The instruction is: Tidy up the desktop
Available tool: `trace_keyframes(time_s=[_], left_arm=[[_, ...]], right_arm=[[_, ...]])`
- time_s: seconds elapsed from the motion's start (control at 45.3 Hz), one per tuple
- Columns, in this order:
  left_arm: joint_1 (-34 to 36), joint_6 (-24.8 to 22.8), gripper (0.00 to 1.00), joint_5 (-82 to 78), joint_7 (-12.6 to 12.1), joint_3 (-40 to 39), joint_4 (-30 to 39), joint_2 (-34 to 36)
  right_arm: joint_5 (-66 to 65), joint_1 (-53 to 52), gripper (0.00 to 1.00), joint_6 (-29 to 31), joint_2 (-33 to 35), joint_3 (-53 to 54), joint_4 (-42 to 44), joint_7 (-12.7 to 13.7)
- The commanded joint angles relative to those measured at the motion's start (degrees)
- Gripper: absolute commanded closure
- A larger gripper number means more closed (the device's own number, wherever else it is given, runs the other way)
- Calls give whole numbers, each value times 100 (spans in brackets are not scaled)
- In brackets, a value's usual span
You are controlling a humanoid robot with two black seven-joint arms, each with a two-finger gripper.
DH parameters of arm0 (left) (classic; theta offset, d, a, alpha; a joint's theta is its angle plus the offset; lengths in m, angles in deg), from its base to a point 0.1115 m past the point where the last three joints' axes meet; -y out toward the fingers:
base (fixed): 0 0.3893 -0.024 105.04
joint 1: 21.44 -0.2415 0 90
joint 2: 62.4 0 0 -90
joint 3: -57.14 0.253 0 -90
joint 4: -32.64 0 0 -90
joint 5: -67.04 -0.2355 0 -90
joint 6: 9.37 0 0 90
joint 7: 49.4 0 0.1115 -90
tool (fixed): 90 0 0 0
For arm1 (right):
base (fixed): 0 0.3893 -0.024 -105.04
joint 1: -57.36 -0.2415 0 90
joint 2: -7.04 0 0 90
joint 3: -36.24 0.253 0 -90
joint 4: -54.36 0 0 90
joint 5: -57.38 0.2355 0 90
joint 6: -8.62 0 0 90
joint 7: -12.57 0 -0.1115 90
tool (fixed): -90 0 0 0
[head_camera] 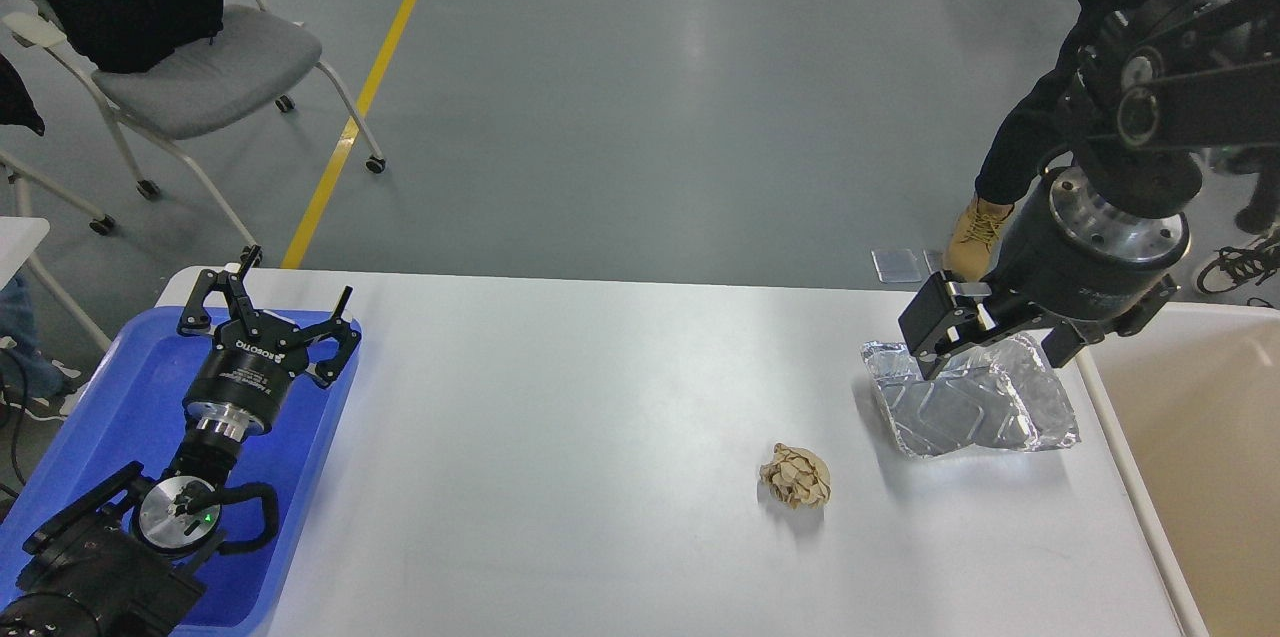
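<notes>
Silver foil, creased and shiny, is what I see by the right gripper (985,332): a crumpled foil tray (965,397), shallow and roughly rectangular, with ribbed pressings in its floor. Its jaws are wide open above the tray, one finger showing plainly at the far left corner, the other by the far right corner. The tray is below and toward me from those jaws, its near edge at or just above the desktop (600,397); I cannot tell whether it touches. Its long axis runs left to right.

Just right of the jaws, beyond the table edge, sits the beige bin (1200,437), smooth-walled with a pale rim. That is the relation that matters: my judgement is that the tray has to be gripped and lifted, then to travel sideways to the right over the rim before release.

Left of and nearer than the right jaws lies a paper ball (796,475), tan, tightly crumpled, apart from the tray. The right arm is much the nearer to it.

The left gripper (270,302) is well away over the blue tray (90,417), a glossy plastic tray; its jaws are spread wide and hold nothing. The desktop itself is matte white-grey, smooth, with rounded corners.
</notes>
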Motion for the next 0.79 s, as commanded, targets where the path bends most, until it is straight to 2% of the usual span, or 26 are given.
trace_keyframes(time_s=[0.0,0.419,0.772], left_arm=[[0,-1,1,0,-7,0,0,0],[0,-1,1,0,1,17,0,8],[0,-1,1,0,1,26,0,8]], right_arm=[[2,-14,0,-1,-2,28,3,0],[-51,29,0,-10,15,28,64,0],[-455,776,0,-54,208,29,1030,-9]])
